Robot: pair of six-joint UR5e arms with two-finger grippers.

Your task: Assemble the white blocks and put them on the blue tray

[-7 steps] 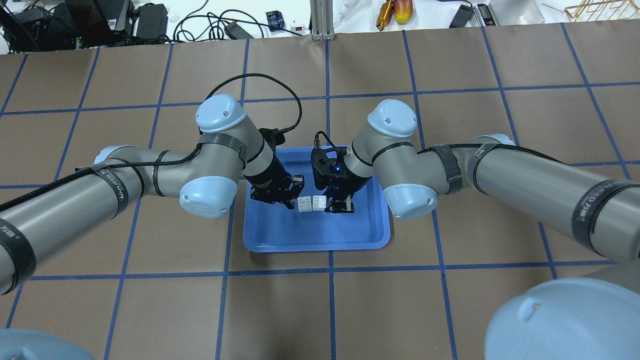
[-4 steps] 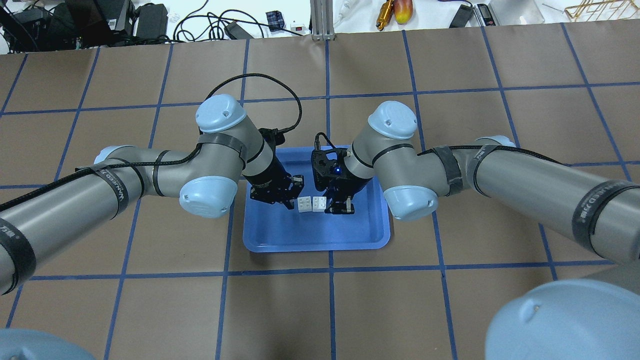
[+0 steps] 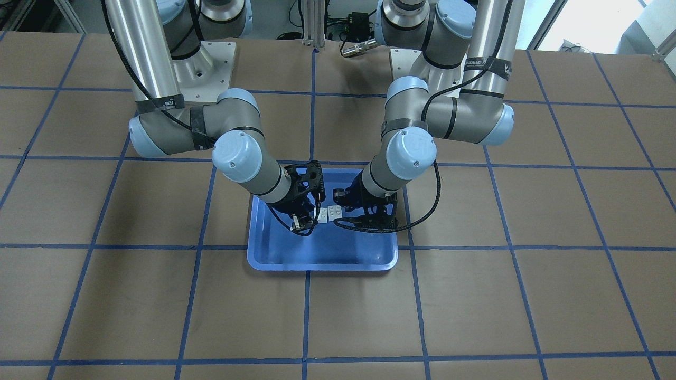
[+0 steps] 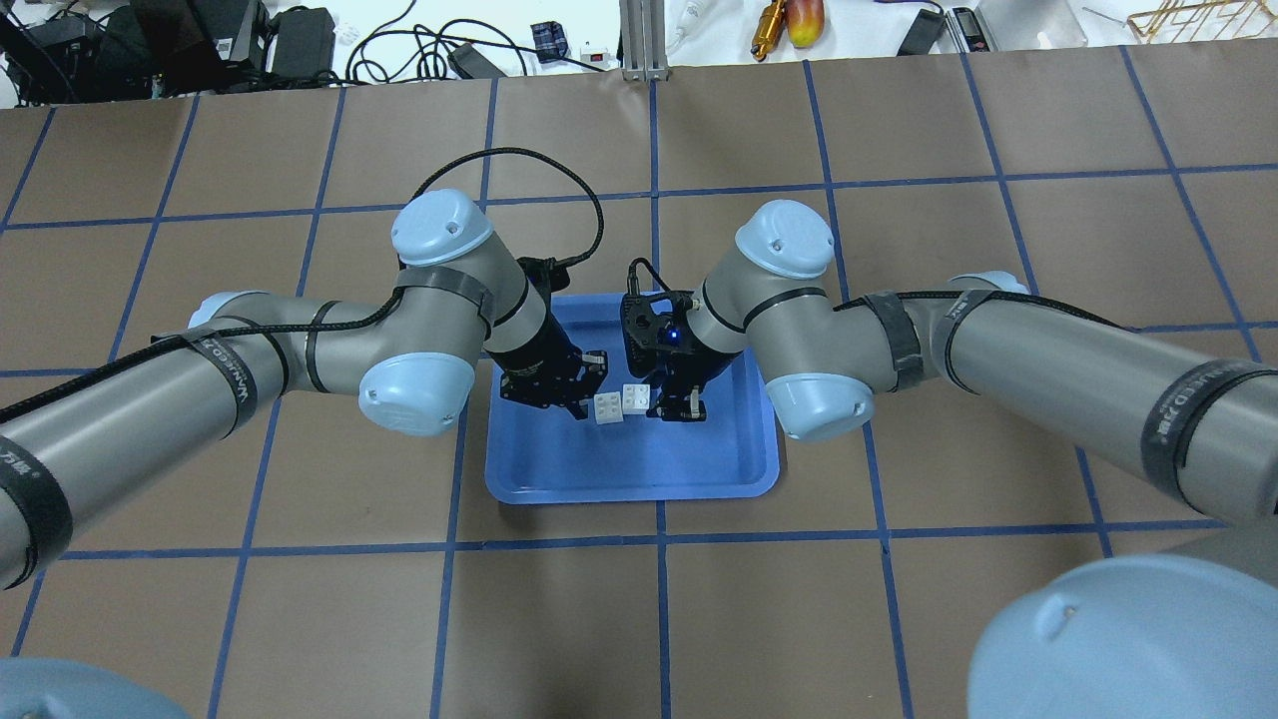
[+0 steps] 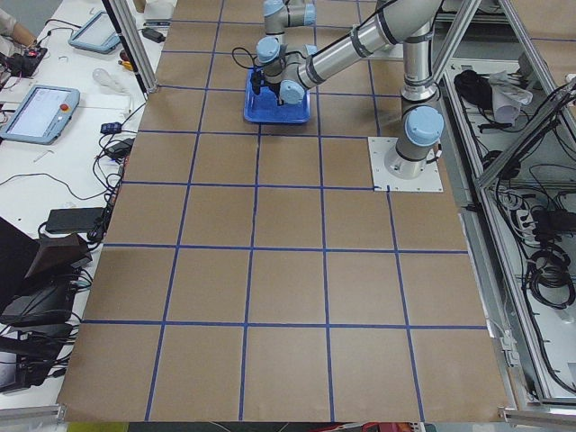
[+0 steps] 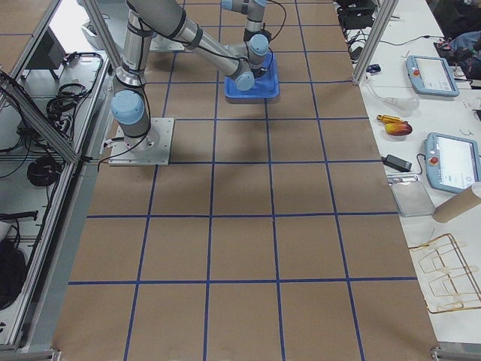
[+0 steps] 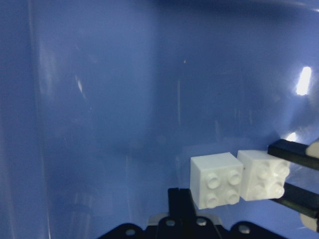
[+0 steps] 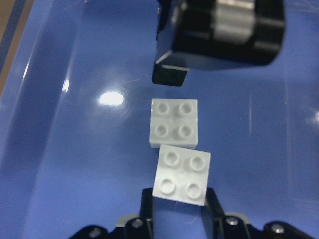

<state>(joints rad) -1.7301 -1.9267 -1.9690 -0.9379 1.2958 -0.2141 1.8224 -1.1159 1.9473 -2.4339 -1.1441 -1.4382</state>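
Two white blocks sit side by side, studs up, over the middle of the blue tray [image 4: 629, 469]. My right gripper [image 4: 647, 402] is shut on the right white block [image 4: 636, 398], which is turned a little; in the right wrist view [image 8: 182, 174] its corner touches the other block. The left white block [image 4: 606, 408] lies square, also seen in the right wrist view [image 8: 174, 123] and the left wrist view [image 7: 215, 180]. My left gripper [image 4: 579, 405] is shut and empty, its fingertips [image 7: 179, 196] right beside that block's outer side.
Both arms reach in over the tray's far half [image 3: 322, 258]. Brown table paper with blue tape lines surrounds the tray. Cables, tools and boxes lie along the table's far edge [image 4: 479, 50].
My right gripper has shifted its block slightly towards the far side and turned it a little against the left block. The left arm and left block have not moved.
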